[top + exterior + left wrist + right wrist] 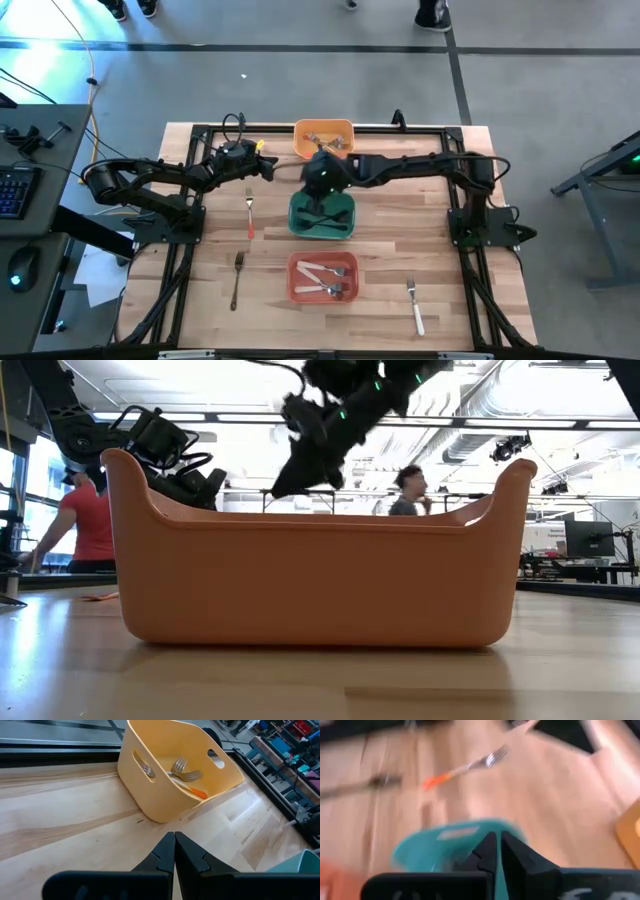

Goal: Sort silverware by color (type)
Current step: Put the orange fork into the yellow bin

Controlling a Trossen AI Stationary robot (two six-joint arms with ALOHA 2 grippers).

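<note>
Grey floor (300, 90) crossed by dark tape lines around the wooden table (200, 300), desk with keyboard (14, 190) and mouse at one side, bright ceiling strip lights (260, 417), 2 people (85, 520) standing beyond.

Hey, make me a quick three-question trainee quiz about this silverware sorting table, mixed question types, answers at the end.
1. True or false: the green bin holds black forks.
2. How many forks lie loose on the table? A) one B) three C) five
3. Fill in: the right gripper hovers over the ____ bin.

Key
1. True.
2. B: the orange-handled fork, the dark fork and the white-handled fork.
3. Green. The left gripper, fingers shut and empty, waits beside the orange bin; the red bin holds white-handled forks.
</note>
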